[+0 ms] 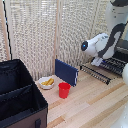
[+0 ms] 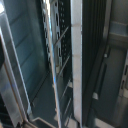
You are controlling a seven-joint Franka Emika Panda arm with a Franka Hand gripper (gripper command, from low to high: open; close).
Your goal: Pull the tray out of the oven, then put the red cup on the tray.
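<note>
The oven (image 1: 123, 50) is a dark box cut off by the exterior view's right edge. The slatted dark tray (image 1: 113, 65) sticks out of its front, low over the wooden table. My white arm reaches down from above, and my gripper (image 1: 97, 61) is at the tray's outer end; its fingers show below the wrist. The wrist view is filled by blurred metal rack wires (image 2: 56, 65) and dark oven surfaces, and I cannot make out fingers there. The red cup (image 1: 64, 90) stands upright on the table, well to the exterior view's left of the tray.
A white bowl with yellow food (image 1: 46, 82) sits just left of the cup. An upright dark-blue panel (image 1: 66, 72) stands behind the cup. A big black fabric bin (image 1: 20, 97) fills the lower left. A slatted screen (image 1: 40, 35) forms the backdrop.
</note>
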